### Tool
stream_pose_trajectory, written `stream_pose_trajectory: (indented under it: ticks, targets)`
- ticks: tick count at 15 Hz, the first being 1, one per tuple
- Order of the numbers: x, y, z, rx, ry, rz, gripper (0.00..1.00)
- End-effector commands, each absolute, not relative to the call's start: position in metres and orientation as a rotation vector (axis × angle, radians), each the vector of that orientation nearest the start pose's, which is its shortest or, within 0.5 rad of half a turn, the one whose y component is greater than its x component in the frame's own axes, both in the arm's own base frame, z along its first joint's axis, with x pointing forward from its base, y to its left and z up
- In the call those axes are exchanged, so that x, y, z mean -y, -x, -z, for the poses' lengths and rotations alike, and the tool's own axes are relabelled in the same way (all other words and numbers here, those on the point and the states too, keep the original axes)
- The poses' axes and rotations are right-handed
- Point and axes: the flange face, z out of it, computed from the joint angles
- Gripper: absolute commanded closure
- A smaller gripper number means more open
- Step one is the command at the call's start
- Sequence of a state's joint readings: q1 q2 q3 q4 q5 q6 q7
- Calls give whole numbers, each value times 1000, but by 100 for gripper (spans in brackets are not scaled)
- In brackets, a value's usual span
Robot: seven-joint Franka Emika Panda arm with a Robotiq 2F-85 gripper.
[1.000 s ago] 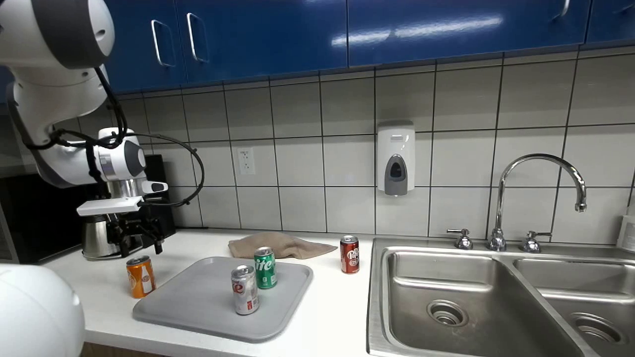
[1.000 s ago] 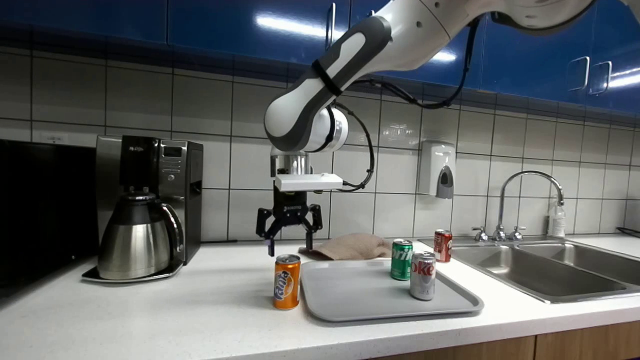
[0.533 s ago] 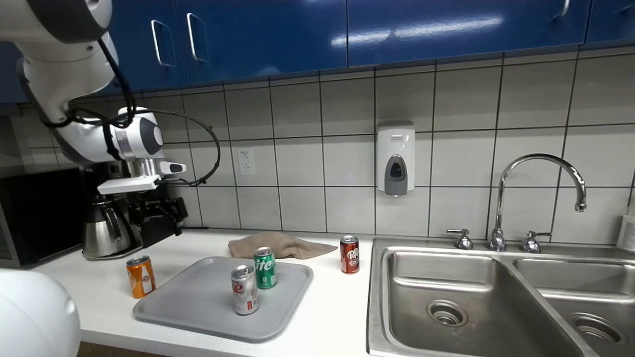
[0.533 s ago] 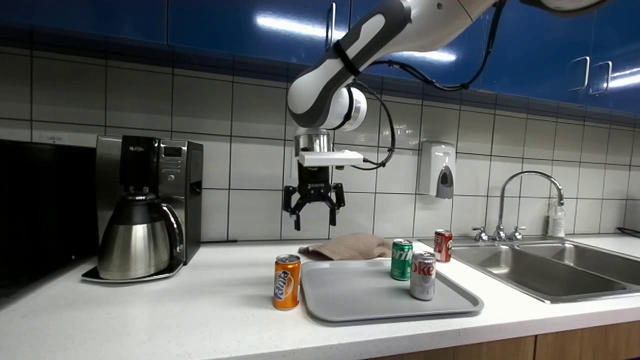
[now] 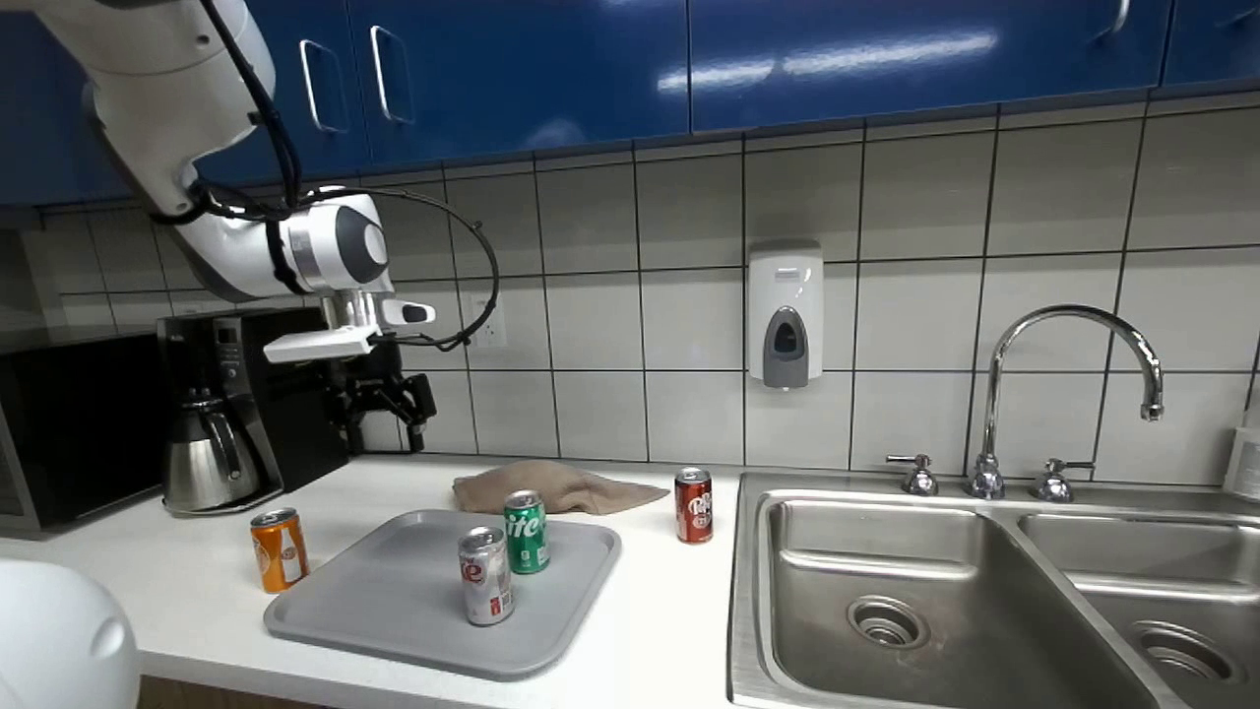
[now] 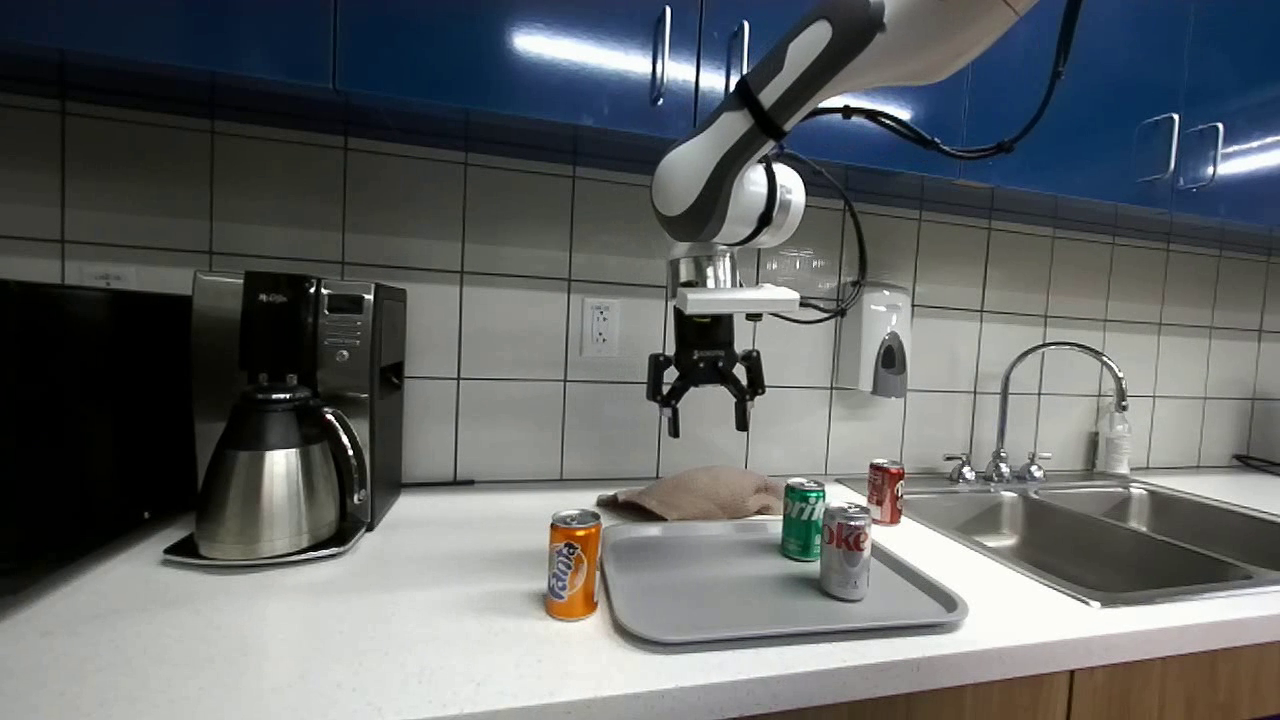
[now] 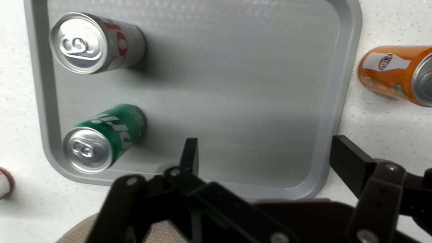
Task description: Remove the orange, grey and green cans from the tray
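Observation:
The orange can (image 6: 574, 565) stands upright on the counter, just off the near-left edge of the grey tray (image 6: 700, 580). On the tray, toward its sink side, stand the green can (image 6: 802, 530) and the grey can (image 6: 846, 565), both upright. In the wrist view the grey can (image 7: 125, 44) and green can (image 7: 123, 130) lie left of my fingers, and the orange can (image 7: 388, 71) shows at the right, beyond the tray rim (image 7: 344, 67). My gripper (image 6: 708, 422) hangs high above the back of the tray, open, with nothing between its fingers.
A red can (image 6: 884, 492) stands on the counter by the sink (image 5: 886, 640). Behind the tray lies a brown cloth (image 6: 700, 493). A coffee maker (image 6: 360, 400) with its steel carafe (image 6: 270, 490) stands at the back left. Blue cabinets (image 6: 500, 60) hang overhead.
My open gripper has risen and moved toward the sink side, from behind the orange can to above the tray's back. The cans and tray have stayed where they were.

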State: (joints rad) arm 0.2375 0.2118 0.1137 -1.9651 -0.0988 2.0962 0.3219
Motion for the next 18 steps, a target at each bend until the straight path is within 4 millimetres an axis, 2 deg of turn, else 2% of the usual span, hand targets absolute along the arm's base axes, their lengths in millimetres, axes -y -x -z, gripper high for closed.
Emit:
stream_pose_trajectory:
  ticks: [1,4,7,8,9,11,18]
  targets:
    - [-148,-535,-377,59,3200,-129,0]
    - [-93,-527,-386,19,3172,-159,0]
    - [-16,-518,-395,35,3156,-203,0]
    - [-52,-536,-384,-1,3186,-172,0]
    - [-29,-532,-387,2,3178,-185,0]
    - [-7,-528,-390,-3,3170,-189,0]
    - [-16,-526,-388,27,3168,-196,0]
